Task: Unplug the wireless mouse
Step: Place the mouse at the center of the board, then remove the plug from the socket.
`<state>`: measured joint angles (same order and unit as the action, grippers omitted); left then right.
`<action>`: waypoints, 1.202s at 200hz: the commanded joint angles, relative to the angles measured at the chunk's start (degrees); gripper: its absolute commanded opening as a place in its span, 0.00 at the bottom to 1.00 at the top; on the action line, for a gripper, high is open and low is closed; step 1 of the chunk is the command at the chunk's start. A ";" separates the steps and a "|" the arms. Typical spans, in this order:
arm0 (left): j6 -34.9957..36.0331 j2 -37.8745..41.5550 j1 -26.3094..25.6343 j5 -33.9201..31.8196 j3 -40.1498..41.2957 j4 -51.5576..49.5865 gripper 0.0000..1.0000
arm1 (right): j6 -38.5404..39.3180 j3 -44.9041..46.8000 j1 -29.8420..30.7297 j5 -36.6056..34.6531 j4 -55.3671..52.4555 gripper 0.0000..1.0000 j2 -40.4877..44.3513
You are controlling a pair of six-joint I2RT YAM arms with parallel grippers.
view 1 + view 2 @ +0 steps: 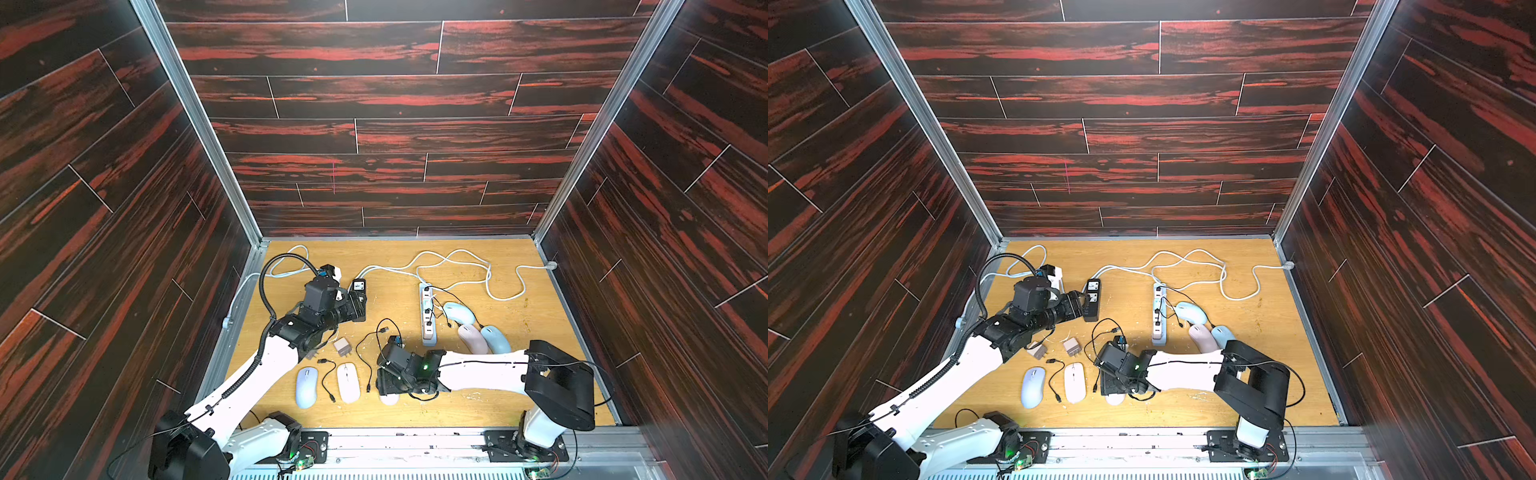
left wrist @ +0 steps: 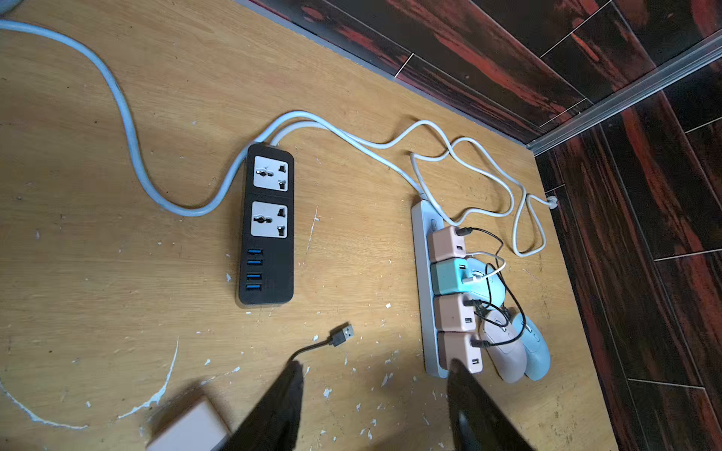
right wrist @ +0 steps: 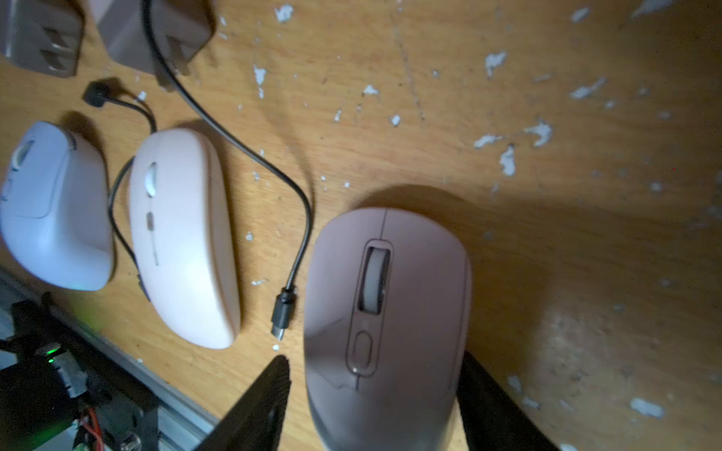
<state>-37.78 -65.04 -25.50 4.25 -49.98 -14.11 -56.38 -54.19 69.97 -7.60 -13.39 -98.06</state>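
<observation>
With jaws apart, the right gripper (image 3: 375,363) straddled the pink wireless mouse (image 3: 386,296) without pinching it, likely parking it well clear of the white power strip (image 1: 428,320). A black cable (image 3: 284,312) lay unplugged just beside the mouse. The left gripper (image 2: 375,367) hung spread and empty, facing that strip.

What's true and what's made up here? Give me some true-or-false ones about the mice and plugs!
1. The black power strip has nothing plugged into its sockets. True.
2. The white power strip holds two chargers. False: four chargers sit in it.
3. The left gripper holds a charger. False: it is open and empty.
4. The right gripper straddles the pink mouse. True.
5. A cable is plugged into that mouse. False: the black cable ends in a plug lying loose beside it.
</observation>
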 commanded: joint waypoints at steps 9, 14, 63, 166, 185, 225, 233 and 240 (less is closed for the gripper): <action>-1.09 0.44 0.27 -0.72 0.34 0.05 0.60 | 1.63 1.99 -0.46 1.01 1.92 0.69 1.15; -1.24 0.44 0.27 -0.75 0.28 0.11 0.60 | 1.54 2.39 -0.48 0.49 1.94 0.69 1.63; 1.77 -3.10 -0.21 0.70 -2.27 -0.97 0.63 | 3.97 7.81 -0.82 -11.44 -0.70 0.69 14.62; -2.79 -15.00 -11.37 -1.02 -2.94 8.21 0.64 | 18.46 4.84 -23.26 -9.83 -11.76 0.62 23.09; -4.56 -16.49 -11.42 0.11 -2.78 10.07 0.63 | 17.12 2.98 -23.38 -10.24 -11.59 0.62 19.97; -2.34 -16.48 -11.40 -3.66 -5.16 7.28 0.63 | 17.88 -0.04 -24.55 -9.90 -10.46 0.61 14.15; -1.72 -16.63 -11.28 -3.86 -6.00 6.36 0.62 | 17.94 -0.52 -24.88 -10.11 -10.58 0.60 13.03; -1.31 -16.63 -11.20 -3.97 -6.63 5.59 0.62 | 17.80 -0.81 -25.35 -10.20 -10.56 0.59 12.28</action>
<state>-40.73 -82.11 -36.77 2.28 -53.30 -6.70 -39.29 -52.99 45.80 -17.76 -23.53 -83.09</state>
